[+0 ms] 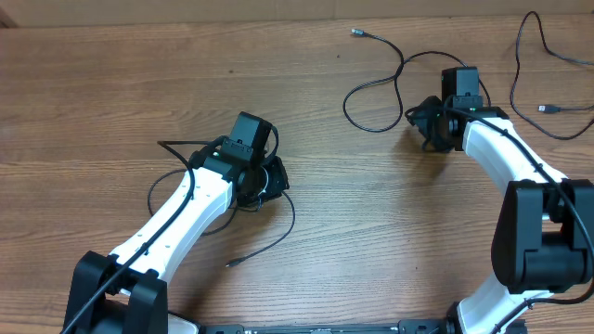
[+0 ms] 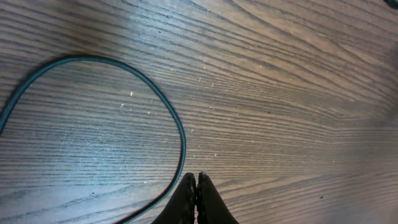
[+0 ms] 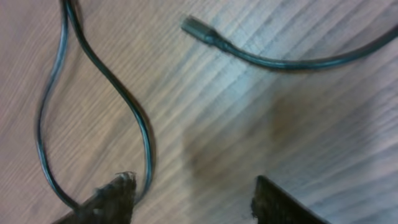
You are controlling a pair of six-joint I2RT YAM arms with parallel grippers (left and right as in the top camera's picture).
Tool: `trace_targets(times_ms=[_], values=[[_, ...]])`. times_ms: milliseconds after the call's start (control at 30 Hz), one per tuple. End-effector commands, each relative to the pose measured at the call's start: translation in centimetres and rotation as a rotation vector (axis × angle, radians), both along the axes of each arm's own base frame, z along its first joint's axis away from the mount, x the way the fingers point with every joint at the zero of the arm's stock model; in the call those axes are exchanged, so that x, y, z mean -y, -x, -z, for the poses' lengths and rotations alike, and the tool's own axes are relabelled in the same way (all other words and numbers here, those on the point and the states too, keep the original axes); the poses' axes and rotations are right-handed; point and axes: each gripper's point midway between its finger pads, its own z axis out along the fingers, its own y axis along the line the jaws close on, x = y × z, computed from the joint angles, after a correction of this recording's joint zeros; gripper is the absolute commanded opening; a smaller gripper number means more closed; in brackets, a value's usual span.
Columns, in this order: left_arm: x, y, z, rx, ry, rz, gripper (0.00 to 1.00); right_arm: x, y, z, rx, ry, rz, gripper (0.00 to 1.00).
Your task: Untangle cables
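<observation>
Though pressed tip to tip at the bottom centre of the left wrist view, appears to pinch nothing with the left gripper point(image 2: 196, 185). Places the left cable point(image 2: 181, 140) just left of those tips, curving up and away toward the left edge; cannot tell whether touching. Overhead, shows that cord looped round the gripper left of centre, plug end trailing toward the bottom. Further right, finds the right gripper point(image 3: 193, 199) spread wide, nothing in the gap. Puts the middle cable point(image 3: 144, 134) against the finger point(image 3: 109, 199) at lower left, long axis running top to bottom of the frame, so beside the gap rather than in it; probably calls for a leftward shift before closing. Leaves a plug point(image 3: 194, 27) at upper centre, and a third cable point(image 1: 548, 109) at upper right overhead, nearest the right arm.
</observation>
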Motion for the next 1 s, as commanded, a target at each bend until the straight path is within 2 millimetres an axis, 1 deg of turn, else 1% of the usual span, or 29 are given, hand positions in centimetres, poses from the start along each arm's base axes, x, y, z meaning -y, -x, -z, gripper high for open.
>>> trace_targets(times_ms=[0,33,100,133,200,300,367,400,433,567,600,633,667,700,767,867,967], values=[[0.2,0.2,0.3,-0.013,-0.003,0.005,0.05,0.4,-1.1,-3.9,0.071,0.011,0.016,0.65],[0.2,0.2,0.3,-0.013,-0.003,0.005,0.05,0.4,-1.0,-4.5,0.073,0.011,0.016,0.7],[0.2,0.2,0.3,-0.013,-0.003,0.005,0.13,0.5,-0.9,-5.8,0.087,0.011,0.016,0.79],[0.2,0.2,0.3,-0.013,-0.003,0.005,0.2,0.5,-0.8,-6.3,0.095,0.011,0.016,0.82],[0.2,0.3,0.3,-0.014,-0.003,0.005,0.35,0.4,-0.4,-7.5,0.11,0.011,0.015,0.96],[0.2,0.2,0.3,-0.013,-0.003,0.005,0.67,0.4,0.3,-9.0,0.126,0.01,0.015,0.98],[0.2,0.3,0.3,-0.014,-0.003,0.005,0.89,0.4,0.8,-9.6,0.124,0.01,0.015,0.98],[0.2,0.3,0.3,-0.014,-0.003,0.005,0.98,0.4,1.1,-9.8,0.119,0.01,0.015,0.98],[0.2,0.3,0.3,-0.014,-0.003,0.005,1.0,0.4,1.5,-9.9,0.112,0.01,0.015,1.0],[0.2,0.5,0.4,-0.026,-0.002,0.008,0.98,0.4,2.4,-10.0,0.085,0.011,0.014,1.0],[0.4,0.7,0.3,-0.03,0.013,0.018,0.98,0.4,2.6,-10.0,0.08,0.011,0.014,1.0],[1.0,0.6,-0.1,-0.009,0.035,0.065,0.91,0.4,2.9,-10.0,0.073,0.011,0.014,1.0],[1.4,0.4,-0.5,0.02,0.055,0.123,0.87,0.4,3.0,-10.0,0.068,0.011,0.014,1.0],[1.8,0.2,-1.1,0.049,0.074,0.176,0.85,0.4,3.2,-10.0,0.062,0.011,0.014,1.0],[2.4,-0.2,-2.6,0.11,0.102,0.272,1.0,0.4,3.7,-10.0,0.048,0.012,0.013,1.0],[2.0,-0.8,-4.9,0.184,0.086,0.327,0.99,0.4,4.2,-10.0,0.034,0.014,0.01,1.0],[0.8,-1.3,-7.2,0.236,0.031,0.309,1.0,0.4,4.7,-10.0,0.019,0.013,0.009,1.0]])
